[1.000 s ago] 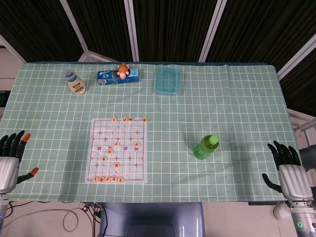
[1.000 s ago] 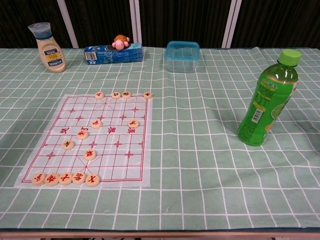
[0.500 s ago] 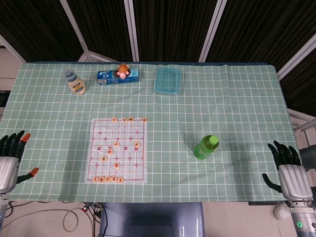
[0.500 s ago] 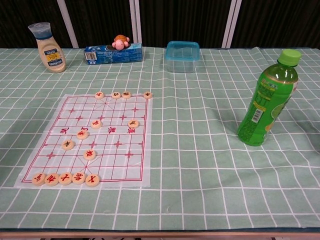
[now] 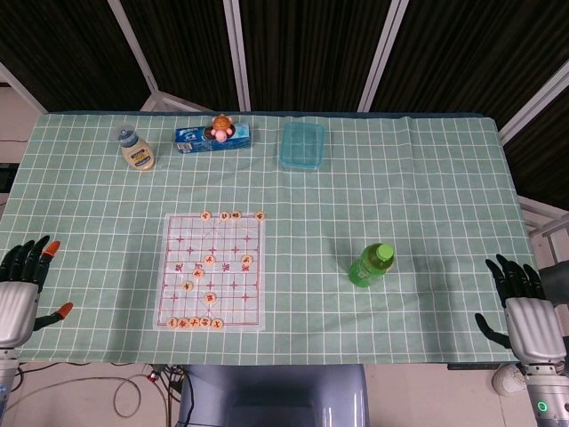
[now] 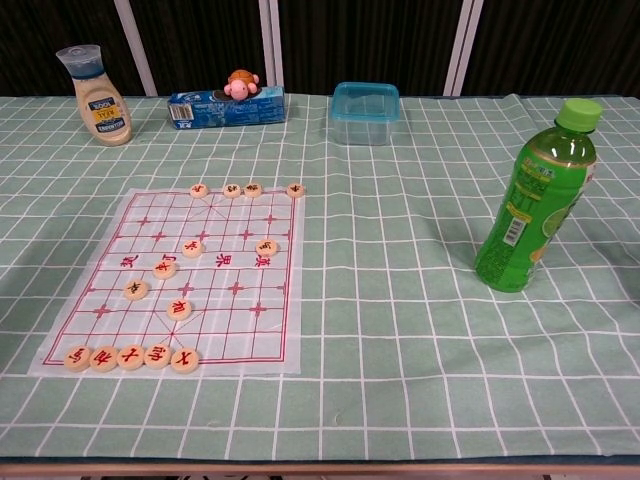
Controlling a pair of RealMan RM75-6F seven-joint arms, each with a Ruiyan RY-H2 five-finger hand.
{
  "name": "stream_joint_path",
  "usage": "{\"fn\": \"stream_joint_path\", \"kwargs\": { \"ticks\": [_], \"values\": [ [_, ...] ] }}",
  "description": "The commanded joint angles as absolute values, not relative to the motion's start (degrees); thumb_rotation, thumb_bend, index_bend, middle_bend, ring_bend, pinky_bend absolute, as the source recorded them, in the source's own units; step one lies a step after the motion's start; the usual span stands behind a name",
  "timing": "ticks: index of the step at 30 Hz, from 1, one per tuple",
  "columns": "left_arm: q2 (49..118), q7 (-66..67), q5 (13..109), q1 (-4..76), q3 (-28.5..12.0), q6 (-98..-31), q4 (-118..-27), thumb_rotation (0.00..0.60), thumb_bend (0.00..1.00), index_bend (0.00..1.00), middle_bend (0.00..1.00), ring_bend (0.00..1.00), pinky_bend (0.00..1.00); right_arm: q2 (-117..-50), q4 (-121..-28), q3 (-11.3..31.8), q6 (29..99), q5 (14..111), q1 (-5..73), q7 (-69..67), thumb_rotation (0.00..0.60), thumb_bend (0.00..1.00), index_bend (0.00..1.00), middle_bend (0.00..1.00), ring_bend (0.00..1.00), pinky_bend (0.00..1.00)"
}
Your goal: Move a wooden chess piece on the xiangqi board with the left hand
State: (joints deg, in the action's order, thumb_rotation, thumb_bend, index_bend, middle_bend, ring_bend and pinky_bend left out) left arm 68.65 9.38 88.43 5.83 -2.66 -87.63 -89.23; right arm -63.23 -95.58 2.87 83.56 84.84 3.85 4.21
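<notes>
A white xiangqi board (image 5: 251, 316) (image 6: 290, 320) with red lines lies flat on the left half of the table. Round wooden chess pieces (image 5: 210, 298) (image 6: 178, 309) stand on it: a row along its near edge, a row along its far edge, several in the middle. My left hand (image 5: 20, 292) hovers at the table's front left corner, well left of the board, fingers spread, holding nothing. At the front right corner my right hand (image 5: 523, 311) is likewise spread and empty. Neither hand appears in the chest view.
A green bottle (image 5: 370, 265) (image 6: 535, 198) stands upright right of the board. Along the far edge sit a white dressing bottle (image 5: 137, 149) (image 6: 96, 95), a blue box (image 5: 213, 138) (image 6: 226, 108) with a small toy figure, and a clear blue container (image 5: 301, 145) (image 6: 365, 100).
Both hands have barely moved. Nothing on the table has moved.
</notes>
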Motion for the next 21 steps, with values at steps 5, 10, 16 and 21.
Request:
{"fn": "stream_joint_path", "kwargs": {
  "ticks": [5,10,16,21],
  "values": [
    [68.8,12.9,89.5,7.7,-2.5,-85.2,-90.3,0.600,0.00,0.00,0.24,0.24,0.34,-63.0,-95.8,2.9,83.3,84.6,3.9,4.1,0.600,0.36,0.00,0.00,0.00,0.00],
    [69.9,17.7,89.0,10.9,-3.0,-80.2,-93.1,0.600,0.00,0.05,0.54,0.52,0.59,-62.9,-95.9,2.9,83.2,84.5,3.9,4.0,0.600,0.36,0.00,0.00,0.00,0.00],
    [72.7,24.1,84.9,15.2,-4.9,-73.2,-98.1,0.600,0.04,0.15,0.77,0.72,0.75,-62.9,-96.0,3.0,82.9,84.1,3.9,3.8,0.600,0.36,0.00,0.00,0.00,0.00],
    [75.6,29.4,80.3,18.5,-6.9,-68.9,-100.6,0.600,0.08,0.26,0.91,0.84,0.83,-62.8,-96.1,3.1,82.6,83.7,4.0,3.3,0.600,0.36,0.00,0.00,0.00,0.00]
  ]
}}
